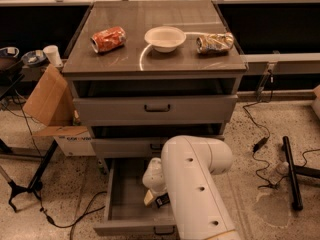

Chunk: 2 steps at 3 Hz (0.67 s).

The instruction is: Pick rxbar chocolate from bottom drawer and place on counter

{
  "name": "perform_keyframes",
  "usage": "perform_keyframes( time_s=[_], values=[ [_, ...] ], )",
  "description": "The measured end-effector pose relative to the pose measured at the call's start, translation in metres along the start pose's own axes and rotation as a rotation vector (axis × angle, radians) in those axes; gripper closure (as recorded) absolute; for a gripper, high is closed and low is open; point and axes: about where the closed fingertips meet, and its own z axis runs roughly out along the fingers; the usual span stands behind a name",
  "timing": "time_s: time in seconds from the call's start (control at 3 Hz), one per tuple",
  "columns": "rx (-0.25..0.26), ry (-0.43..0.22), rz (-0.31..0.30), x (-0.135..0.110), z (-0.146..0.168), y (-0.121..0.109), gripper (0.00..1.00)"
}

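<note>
Claw (155, 199) is down inside the bottom drawer (122, 204), about mid-width and nearer the front than the back. I can't tell whether it's open, closed or gripping; my own arm (195, 194) crowds it from the right. A small dark piece with pale print sits right at the claw tip and reads as the rxbar chocolate (161, 200). Touching or not, can't tell.

The drawer's left half is bare floor out to the left wall. Its right wall and right front corner are hidden behind the arm. The middle drawer (125, 146) front hangs just above the wrist, so overhead room is tight. The bottom drawer's front lip sits near the frame's bottom edge, which also cuts off the arm.

On the desk (160, 14) there's an orange can (108, 38) left, a bowl (165, 38) centre and a crumpled can (215, 42) near the right edge. The strip along the front edge and the rear half are bare.

On the floor, a cardboard box (47, 101) sits left of the cabinet, with cables (260, 144) and a black stand (292, 174) on the right.
</note>
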Motion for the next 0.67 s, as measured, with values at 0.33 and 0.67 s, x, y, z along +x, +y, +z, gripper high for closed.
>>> perform_keyframes(
  time_s=[0.33,0.67],
  values=[
    [0.021,-0.009,0.021,0.019,-0.008,-0.015,0.00],
    [0.039,-0.041,0.051,0.033,-0.010,-0.025,0.00]
  ],
)
